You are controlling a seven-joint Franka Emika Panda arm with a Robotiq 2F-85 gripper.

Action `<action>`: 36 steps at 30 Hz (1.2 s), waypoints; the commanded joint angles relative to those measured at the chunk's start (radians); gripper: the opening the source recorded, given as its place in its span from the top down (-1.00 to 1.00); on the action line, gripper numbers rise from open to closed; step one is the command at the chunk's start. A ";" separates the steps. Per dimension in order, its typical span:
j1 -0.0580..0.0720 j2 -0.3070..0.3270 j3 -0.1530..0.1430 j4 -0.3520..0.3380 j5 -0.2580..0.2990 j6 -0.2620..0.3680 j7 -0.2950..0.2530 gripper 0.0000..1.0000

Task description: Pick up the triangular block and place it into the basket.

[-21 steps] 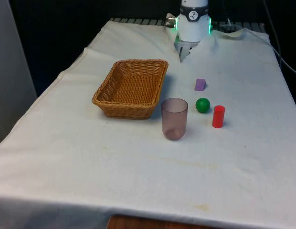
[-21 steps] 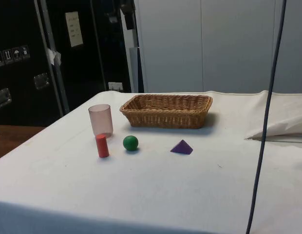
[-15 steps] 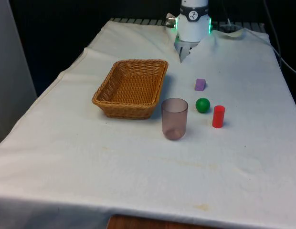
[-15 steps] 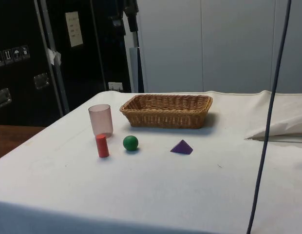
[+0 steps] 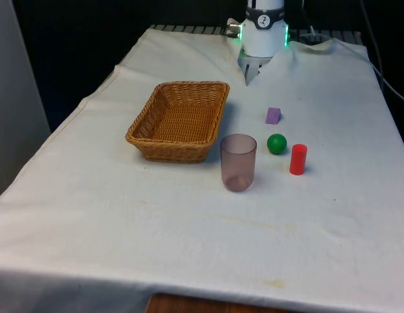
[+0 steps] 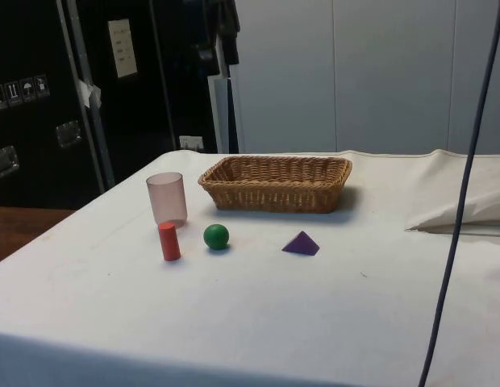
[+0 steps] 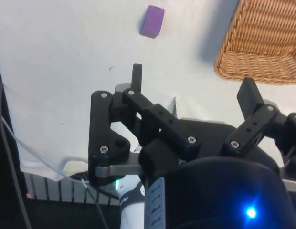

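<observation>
The purple triangular block (image 5: 273, 115) lies on the white cloth, towards the front view's right of the wicker basket (image 5: 164, 149). The side view has the block (image 6: 301, 243) in front of the basket (image 6: 274, 195), a short gap between them. My gripper (image 5: 250, 74) hangs above the cloth at the table's far end, behind both the block and the basket. Seen from the wrist, the gripper (image 7: 192, 85) is open with nothing between its fingers, and beyond them lie the block (image 7: 152, 21) and a corner of the basket (image 7: 262, 47).
A translucent pink cup (image 5: 238, 162) stands in front of the basket. A green ball (image 5: 276, 143) and a red cylinder (image 5: 298, 159) sit just in front of the block. A dark cable (image 6: 464, 201) hangs across the side view's right. The cloth is bunched up (image 6: 468, 211) near it.
In the side view the hanging cable has swung to the right. The block, basket and other objects have not moved, and the gripper is out of sight in the front view.
</observation>
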 commanded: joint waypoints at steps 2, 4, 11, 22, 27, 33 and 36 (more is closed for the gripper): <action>0.002 -0.011 0.005 -0.023 -0.008 0.027 0.018 -1.00; 0.002 -0.015 0.009 -0.038 -0.007 0.039 0.026 -1.00; 0.002 -0.029 0.025 -0.092 -0.005 0.086 0.065 -1.00; 0.001 -0.063 0.044 -0.184 -0.005 0.148 0.116 -1.00; 0.001 -0.082 0.053 -0.233 -0.007 0.181 0.136 -1.00; 0.000 -0.110 0.063 -0.312 -0.013 0.250 0.149 -1.00; 0.000 -0.123 0.069 -0.349 -0.015 0.284 0.155 -1.00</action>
